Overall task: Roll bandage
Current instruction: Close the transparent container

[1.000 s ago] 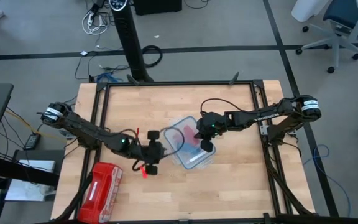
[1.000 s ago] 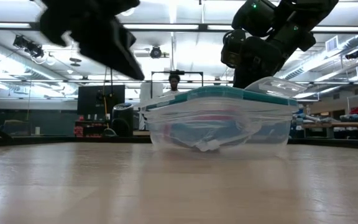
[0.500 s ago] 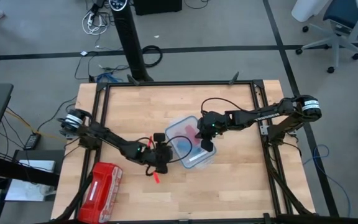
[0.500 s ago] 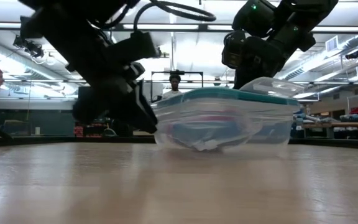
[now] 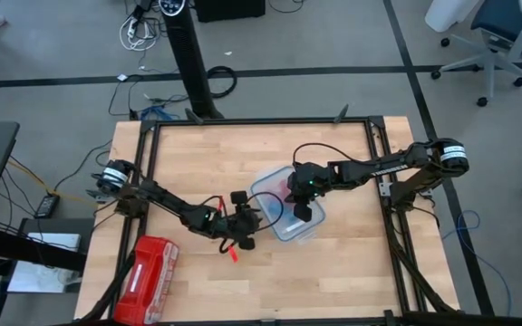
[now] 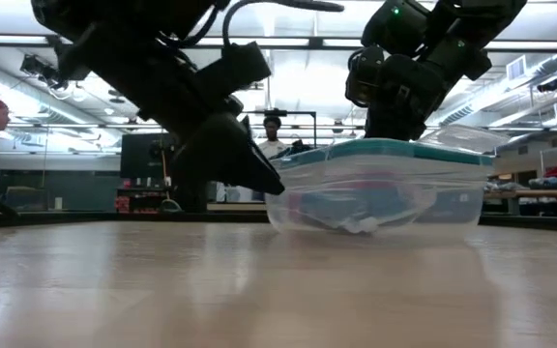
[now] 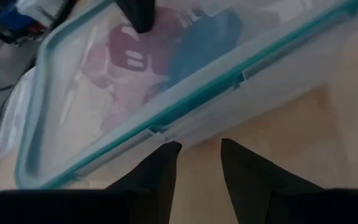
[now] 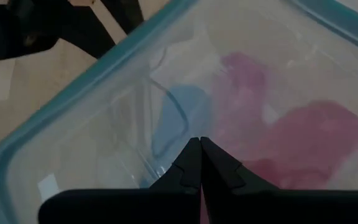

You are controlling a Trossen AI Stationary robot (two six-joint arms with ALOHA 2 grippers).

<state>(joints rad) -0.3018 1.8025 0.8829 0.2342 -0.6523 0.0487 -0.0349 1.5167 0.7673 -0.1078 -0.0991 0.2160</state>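
From above, a clear lidded container [image 5: 294,210] sits mid-desk [image 5: 352,281]; the left gripper [image 5: 248,225] is at its edge, the right gripper [image 5: 303,212] on its lid. The left wrist view shows fingers slightly spread, holding nothing, and the bandage [image 7: 201,46] inside. The right wrist view shows fingers pressed together.

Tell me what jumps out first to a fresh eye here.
A clear lidded box sits mid-table, with the blue bandage and pink rolls showing through its lid. The right claw, shut, presses down on the lid, while the left claw, open, noses against the box's side. A red pouch lies near the table's front left corner.
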